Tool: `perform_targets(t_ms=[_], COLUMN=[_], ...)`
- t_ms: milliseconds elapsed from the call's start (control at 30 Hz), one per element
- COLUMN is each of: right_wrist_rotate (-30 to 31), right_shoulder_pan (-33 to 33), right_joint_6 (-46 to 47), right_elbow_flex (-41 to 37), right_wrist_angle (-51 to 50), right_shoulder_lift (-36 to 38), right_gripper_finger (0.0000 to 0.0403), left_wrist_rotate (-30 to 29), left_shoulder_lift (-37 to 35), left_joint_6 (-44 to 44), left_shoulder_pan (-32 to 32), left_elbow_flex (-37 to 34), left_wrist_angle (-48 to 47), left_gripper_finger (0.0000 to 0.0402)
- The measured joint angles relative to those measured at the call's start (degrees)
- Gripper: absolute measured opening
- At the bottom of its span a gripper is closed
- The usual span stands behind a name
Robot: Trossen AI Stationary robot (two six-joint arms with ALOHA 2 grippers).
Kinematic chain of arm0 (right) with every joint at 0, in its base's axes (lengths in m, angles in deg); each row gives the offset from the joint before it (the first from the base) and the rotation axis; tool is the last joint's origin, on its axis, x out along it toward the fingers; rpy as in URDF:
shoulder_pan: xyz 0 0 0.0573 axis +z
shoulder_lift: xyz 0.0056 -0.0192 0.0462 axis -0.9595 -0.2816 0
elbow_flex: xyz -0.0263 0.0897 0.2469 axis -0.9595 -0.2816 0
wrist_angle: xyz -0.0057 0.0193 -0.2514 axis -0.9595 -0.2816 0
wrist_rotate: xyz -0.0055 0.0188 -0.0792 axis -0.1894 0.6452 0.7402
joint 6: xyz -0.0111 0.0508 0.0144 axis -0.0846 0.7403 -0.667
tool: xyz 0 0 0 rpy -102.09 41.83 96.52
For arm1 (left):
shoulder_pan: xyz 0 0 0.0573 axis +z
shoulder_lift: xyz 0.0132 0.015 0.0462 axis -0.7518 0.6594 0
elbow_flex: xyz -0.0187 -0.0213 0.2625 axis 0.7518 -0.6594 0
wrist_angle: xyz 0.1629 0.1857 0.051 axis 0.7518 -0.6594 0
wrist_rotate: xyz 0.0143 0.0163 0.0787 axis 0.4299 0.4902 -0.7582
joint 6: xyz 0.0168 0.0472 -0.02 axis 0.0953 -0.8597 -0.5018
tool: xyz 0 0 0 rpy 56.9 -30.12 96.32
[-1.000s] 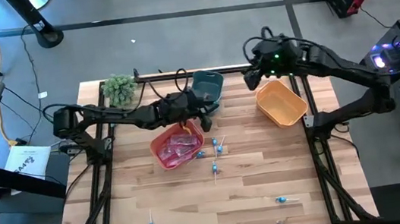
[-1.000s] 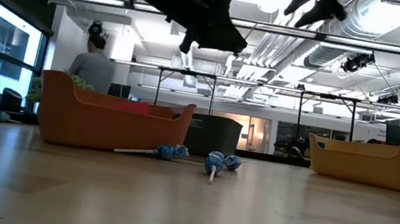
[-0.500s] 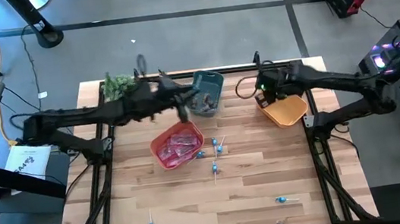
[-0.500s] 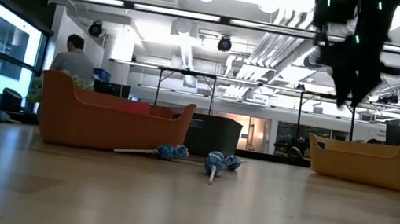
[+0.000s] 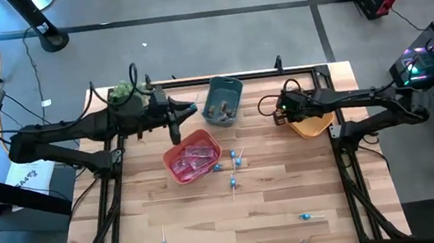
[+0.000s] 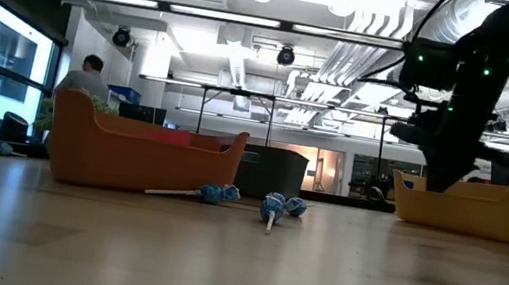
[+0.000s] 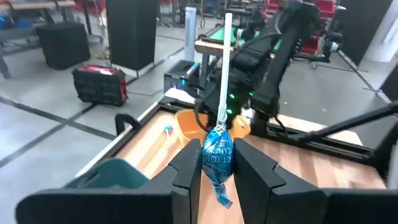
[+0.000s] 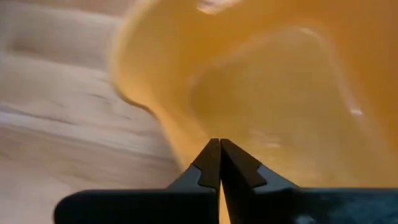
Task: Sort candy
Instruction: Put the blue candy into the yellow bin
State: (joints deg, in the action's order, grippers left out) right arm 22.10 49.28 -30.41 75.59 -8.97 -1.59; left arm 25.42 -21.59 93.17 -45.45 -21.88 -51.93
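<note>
Left gripper (image 7: 211,171) is pinching a blue-wrapped lollipop (image 7: 217,155), white stick pointing up; right gripper (image 8: 219,163) is closed on the orange bin's rim.

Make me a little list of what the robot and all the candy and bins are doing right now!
left gripper: shut on a blue lollipop, stick pointing up, held above the table near the plant
right gripper: shut on the orange bin's rim
red bin: holds pink packets
teal bin: holds small brownish pieces
loose lollipops: a cluster beside the red bin, more near the table's front edge
background: a person, seen in the low view
</note>
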Motion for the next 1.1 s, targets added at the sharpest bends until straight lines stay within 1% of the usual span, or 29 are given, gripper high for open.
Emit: perform_targets(t_ms=[100,200,333,467,567,700,833,967,1100], right_wrist_rotate=[-0.69,-2.95,-5.89,-6.92,-7.27,-9.38,-10.9,-13.26,-12.73], right_shoulder_pan=[0.03,0.03,0.48,2.47,4.44,7.12,9.06,9.46,8.49], right_joint_6=[0.03,0.17,2.2,2.58,2.07,-0.75,-5.87,-11.02,-17.26], right_elbow_flex=[-0.03,-0.03,0.14,3.28,7.43,14.69,22.85,29.55,34.42], right_wrist_angle=[6.21,14.06,24.55,30.29,30.89,32.14,32.26,29.98,20.21], right_shoulder_lift=[-1.49,-4.09,-9.26,-15.55,-20.78,-27.65,-32.44,-33.04,-29.19], right_gripper_finger=[0.0003,0.0001,0.0001,0.0,0.0,0.0,0.0,0.0,0.0], left_wrist_rotate=[-0.02,-0.03,-0.04,-0.04,-0.05,-0.07,-0.09,-0.32,-0.88], left_shoulder_lift=[-0.67,-0.76,-0.31,0.05,0.05,0.05,0.06,0.09,0.66], left_joint_6=[0.85,0.87,1.08,1.88,1.91,1.9,1.92,1.94,1.94], left_shoulder_pan=[-0.96,-1.4,-1.54,-1.54,-1.54,-1.54,-1.54,-1.54,-1.54], left_elbow_flex=[0.0,0.0,0.0,0.0,0.0,0.0,0.0,0.0,0.0], left_wrist_angle=[-1.0,-1.13,-1.47,-1.63,-1.84,-1.84,-2.26,-3.14,-3.11], left_gripper_finger=[0.0063,0.0063,0.0063,0.0063,0.0063,0.0063,0.0063,0.0064,0.0066])
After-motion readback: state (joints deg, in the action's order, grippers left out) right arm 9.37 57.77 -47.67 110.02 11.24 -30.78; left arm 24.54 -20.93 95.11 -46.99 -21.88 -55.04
